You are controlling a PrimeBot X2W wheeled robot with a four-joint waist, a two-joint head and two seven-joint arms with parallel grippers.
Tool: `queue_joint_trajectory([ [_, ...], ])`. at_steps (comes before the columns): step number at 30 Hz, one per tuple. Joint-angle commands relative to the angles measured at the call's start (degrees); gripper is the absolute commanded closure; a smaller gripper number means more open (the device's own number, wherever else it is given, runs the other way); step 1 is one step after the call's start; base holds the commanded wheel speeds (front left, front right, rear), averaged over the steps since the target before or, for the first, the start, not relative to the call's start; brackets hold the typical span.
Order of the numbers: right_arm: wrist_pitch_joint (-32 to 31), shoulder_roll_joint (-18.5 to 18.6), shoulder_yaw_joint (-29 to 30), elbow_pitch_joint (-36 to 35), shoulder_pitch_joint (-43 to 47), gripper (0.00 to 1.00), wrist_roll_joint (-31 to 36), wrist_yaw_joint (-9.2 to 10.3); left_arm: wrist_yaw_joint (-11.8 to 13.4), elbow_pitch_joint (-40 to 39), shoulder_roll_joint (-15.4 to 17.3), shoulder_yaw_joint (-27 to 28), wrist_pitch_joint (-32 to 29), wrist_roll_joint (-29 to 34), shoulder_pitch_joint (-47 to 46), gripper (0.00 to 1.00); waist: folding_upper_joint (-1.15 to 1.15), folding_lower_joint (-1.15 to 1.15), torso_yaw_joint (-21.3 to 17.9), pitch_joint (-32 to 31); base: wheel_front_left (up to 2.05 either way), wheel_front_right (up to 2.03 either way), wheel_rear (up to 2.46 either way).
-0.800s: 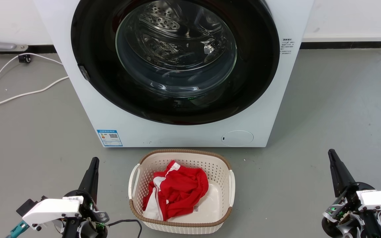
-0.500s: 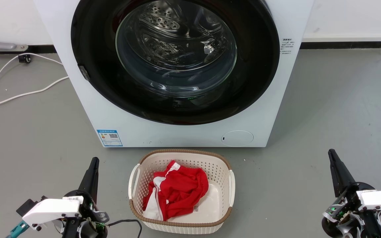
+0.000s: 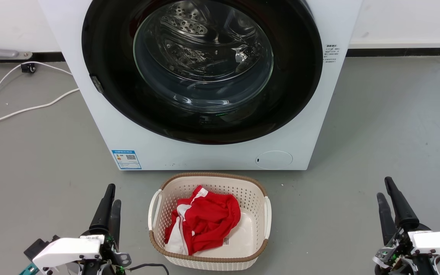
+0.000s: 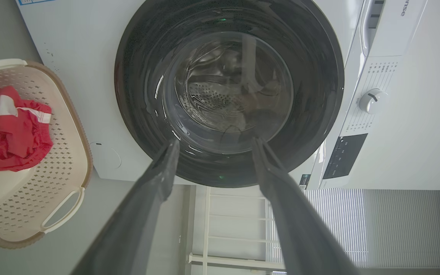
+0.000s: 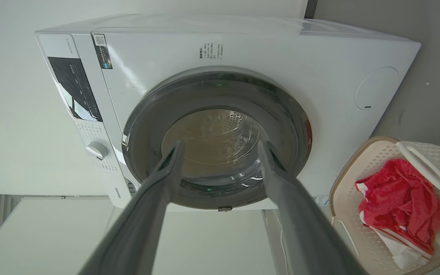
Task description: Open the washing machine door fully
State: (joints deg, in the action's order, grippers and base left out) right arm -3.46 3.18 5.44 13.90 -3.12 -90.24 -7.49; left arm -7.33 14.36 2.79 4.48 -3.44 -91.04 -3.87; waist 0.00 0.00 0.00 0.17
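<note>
The left hand (image 3: 113, 194) sits low, well away from the machine (image 3: 136, 141), with its two fingers apart and nothing in them. The door (image 3: 203, 65) looks shut flat against the white front, so I think the job has hardly begun and this is the reaching step. A small grey catch (image 3: 97, 84) shows on the door's left edge, so the door likely swings out from that side. The next move probably needs a hand to go up to that edge, hook behind it and pull, and the left hand is on the nearer side. The basket (image 3: 208, 177) with a red cloth (image 3: 204, 219) stands just in front of the machine, between the two hands. The right hand (image 3: 384, 187) is low too, open and empty. As for writing, a blue label (image 3: 126, 159) at the machine's lower left corner has a square code, but its words are too small to read. The small print (image 3: 332, 53) by the door's right side is too small as well. In the left wrist view the letters "nse" (image 4: 405, 7) end a brand word that the edge cuts off
</note>
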Motion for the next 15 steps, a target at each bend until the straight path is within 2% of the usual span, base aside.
queue_joint_trajectory([
  [1, 0.6, 0.1, 0.1, -1.7, -0.5, 0.00, 1.4, 0.00, -0.1, -1.6, 0.2, -0.1, 0.5, 1.2, -1.3, 0.00, 0.00, 0.00, 0.0, 0.0, 0.00, 0.00, 0.00],
  [5, 1.6, 0.1, 0.3, -3.3, 0.0, 0.00, 6.0, 0.00, -0.1, -2.9, 0.3, -0.8, 1.6, 6.5, -1.4, 0.00, 0.00, 0.00, 0.0, 0.0, 0.00, 0.00, 0.00],
  [15, 4.0, 0.1, -1.0, -6.7, 1.0, 0.00, 22.8, 0.00, 0.2, -6.0, 0.2, -0.6, 4.0, 18.9, -1.3, 0.00, 0.00, 0.00, -0.2, -0.1, 0.00, 0.00, 0.00],
])
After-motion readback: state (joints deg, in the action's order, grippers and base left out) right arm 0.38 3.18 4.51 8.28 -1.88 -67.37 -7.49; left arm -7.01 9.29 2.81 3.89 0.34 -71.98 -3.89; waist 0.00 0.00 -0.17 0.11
